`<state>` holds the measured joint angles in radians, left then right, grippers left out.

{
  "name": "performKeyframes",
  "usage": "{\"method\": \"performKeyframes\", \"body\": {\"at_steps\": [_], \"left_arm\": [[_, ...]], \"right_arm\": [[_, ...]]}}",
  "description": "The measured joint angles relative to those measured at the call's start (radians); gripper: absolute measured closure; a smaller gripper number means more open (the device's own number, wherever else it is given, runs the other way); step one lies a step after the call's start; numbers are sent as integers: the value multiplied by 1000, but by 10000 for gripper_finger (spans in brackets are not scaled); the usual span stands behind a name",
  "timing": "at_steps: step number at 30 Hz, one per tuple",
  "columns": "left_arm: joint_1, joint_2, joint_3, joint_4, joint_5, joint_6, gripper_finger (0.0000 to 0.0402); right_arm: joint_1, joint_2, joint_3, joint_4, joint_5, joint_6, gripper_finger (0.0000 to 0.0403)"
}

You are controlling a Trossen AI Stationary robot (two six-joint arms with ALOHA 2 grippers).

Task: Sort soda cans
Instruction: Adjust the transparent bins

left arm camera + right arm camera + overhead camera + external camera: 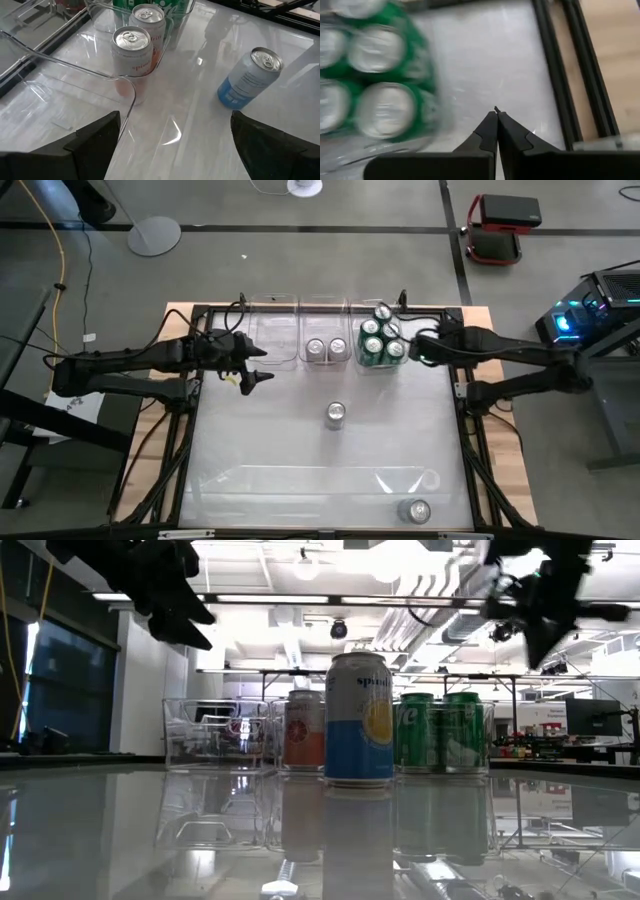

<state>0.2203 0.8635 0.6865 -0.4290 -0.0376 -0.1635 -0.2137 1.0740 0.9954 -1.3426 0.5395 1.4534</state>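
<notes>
Nearest can: blue can [359, 720] stands upright on the bare table [260, 440], in front of the bins, touching nothing
Same can from above: silver top [335, 414] near mid-table, just before the middle bin [325, 330]
Stray can: one more [417, 511] lies well apart at the table's near edge, right of centre
Middle bin: two orange-marked cans [132, 50] side by side inside
Right bin: green cans [381, 340] packed together, five tops showing
Left bin: clear bin [270, 330] with no can seen in it
Left gripper: [250, 375] hangs above the table just before the left bin, fingers [95, 142] spread wide, nothing between them
Right gripper: [496, 117] beside the right bin, off its outer side, fingers pressed together, holding nothing
Step in hand: the right arm moving beside the right bin
Grasping the blue can well: keep the fingers wide, come in over the blue can clear of the middle bin's wall, straddle the body below the rim, close squarely so it stays upright
Risk: a glancing finger could tip the can on the glossy top; it is light and will roll
Placing: blue matches neither the green nor the orange-marked set, so the left bin looks the fitting spot
</notes>
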Motion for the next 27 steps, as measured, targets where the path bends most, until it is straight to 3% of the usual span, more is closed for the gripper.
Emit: {"method": "performKeyframes", "body": {"at_steps": [8,19,27], "left_arm": [[0,0,0,1,-7,-20,46],[2,0,0,7,-39,-97,46],[2,0,0,7,-51,-97,46]], "right_arm": [[-91,-139,-240,67,-81,117,401],[-185,-130,-528,728,-128,59,401],[-202,-130,-580,952,-170,5,401]]}}
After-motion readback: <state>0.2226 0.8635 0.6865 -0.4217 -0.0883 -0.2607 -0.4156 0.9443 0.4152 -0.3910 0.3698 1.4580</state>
